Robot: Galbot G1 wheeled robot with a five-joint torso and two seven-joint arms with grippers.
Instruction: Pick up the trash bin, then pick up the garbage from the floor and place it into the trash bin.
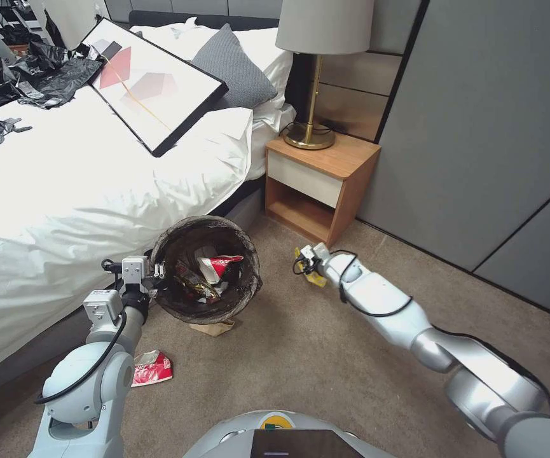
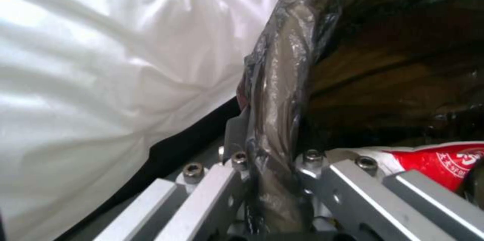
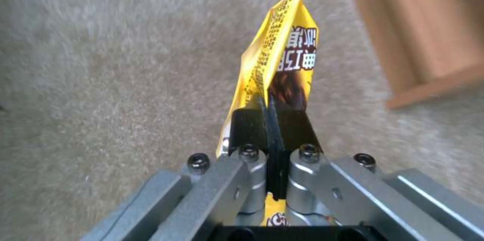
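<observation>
A white-sheeted bed (image 1: 65,191) fills the left, a framed picture (image 1: 154,83) lying tilted on it beside a grey pillow (image 1: 233,67) — black bags (image 1: 33,76) heaped farther back. A brass lamp (image 1: 316,76) stands on the wooden nightstand (image 1: 344,162).

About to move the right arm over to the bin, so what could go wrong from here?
1. The right gripper pinches the yellow wrapper near its middle; the wrapper may slip or flap on the way.
2. The left gripper holds the trash bin by one spot on its bag-covered rim, so the bin could tip or slide out.
3. A red wrapper lies beside the left arm and could be overlooked.
</observation>
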